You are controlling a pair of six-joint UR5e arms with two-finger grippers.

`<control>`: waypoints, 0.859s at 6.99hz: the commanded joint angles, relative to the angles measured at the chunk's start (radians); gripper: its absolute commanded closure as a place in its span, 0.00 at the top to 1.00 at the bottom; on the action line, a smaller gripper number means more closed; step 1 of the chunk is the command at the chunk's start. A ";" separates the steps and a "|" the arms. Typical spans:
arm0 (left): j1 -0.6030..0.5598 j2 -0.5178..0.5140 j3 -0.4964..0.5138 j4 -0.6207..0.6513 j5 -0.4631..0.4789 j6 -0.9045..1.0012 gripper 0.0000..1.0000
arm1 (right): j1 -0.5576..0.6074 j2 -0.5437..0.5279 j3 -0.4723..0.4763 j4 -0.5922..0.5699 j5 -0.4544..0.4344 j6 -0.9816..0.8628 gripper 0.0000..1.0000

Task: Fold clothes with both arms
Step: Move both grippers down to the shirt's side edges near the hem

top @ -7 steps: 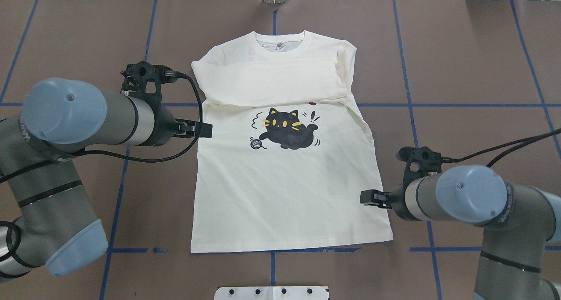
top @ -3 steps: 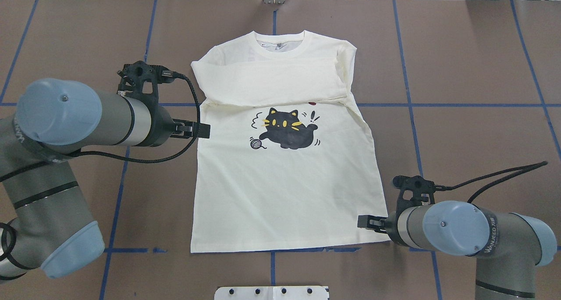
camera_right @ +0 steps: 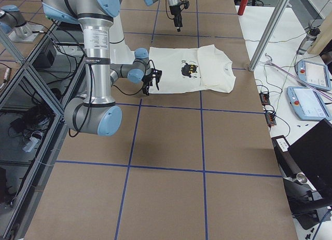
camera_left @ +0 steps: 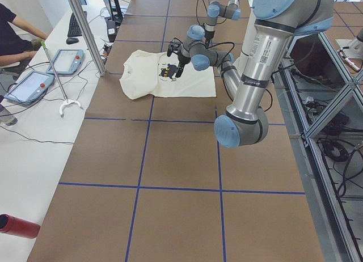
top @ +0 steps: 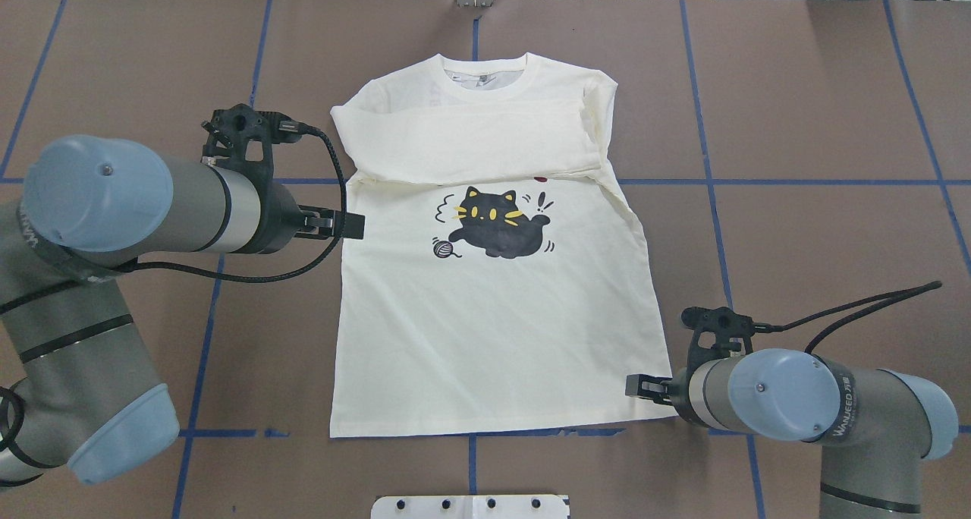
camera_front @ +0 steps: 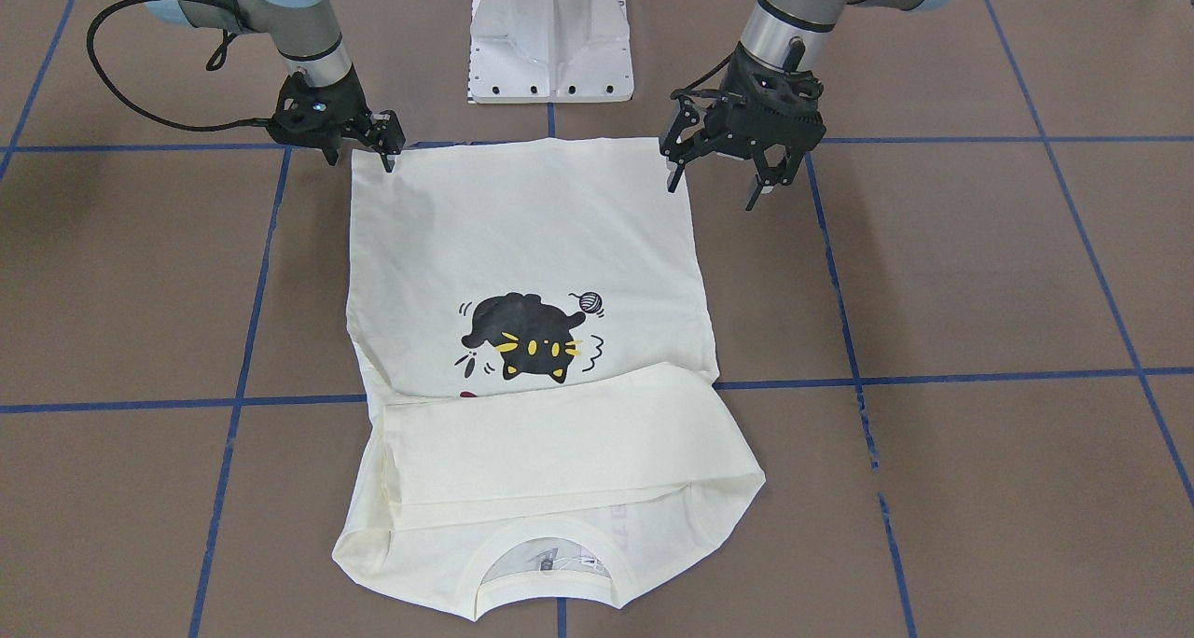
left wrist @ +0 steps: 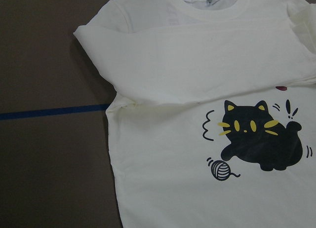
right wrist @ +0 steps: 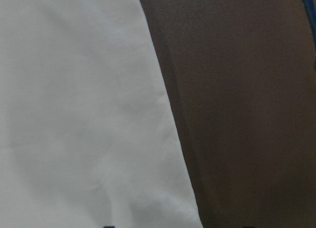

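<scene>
Brown paper crossed by blue tape lines covers the desk (top: 796,86). The cream T-shirt (top: 493,337) lies flat on it, face up, with its cat print (top: 497,223) near the middle. Beyond the cat print, away from the robot, the long sleeves (top: 470,143) are already folded across the chest under the collar (top: 485,75). On the robot's side of the cat print the body runs smooth down to the hem (top: 493,428).

With the sleeves in, the step in hand looks like taking the two hem corners for a bottom-to-top fold.

The right pincer (camera_front: 359,162) sits low at the hem corner, well to the robot's side and right of the cat print. It seems released, with one finger over cloth and one over bare desk. Its wrist camera shows only the cloth's side edge close below.

The left pincer (camera_front: 711,195) hangs released, fingers spread. It is raised off the desk to the left of the cat print, just outside the shirt's side edge.

Next, the left pincer would need to reach the other hem corner and drop to it. Both would then close together, lift evenly and carry the hem over the cat print toward the collar.
</scene>
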 commanded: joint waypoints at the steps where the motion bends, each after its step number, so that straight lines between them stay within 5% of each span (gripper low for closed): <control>1: 0.000 0.003 -0.008 0.000 0.000 0.000 1.00 | 0.000 0.000 -0.024 -0.001 0.001 0.000 0.76; 3: 0.000 0.004 -0.008 0.000 0.000 0.000 1.00 | 0.001 0.000 -0.018 -0.001 0.019 0.000 0.64; 6: -0.002 0.003 -0.008 0.000 0.000 0.000 1.00 | 0.003 -0.005 -0.007 0.001 0.036 0.002 0.66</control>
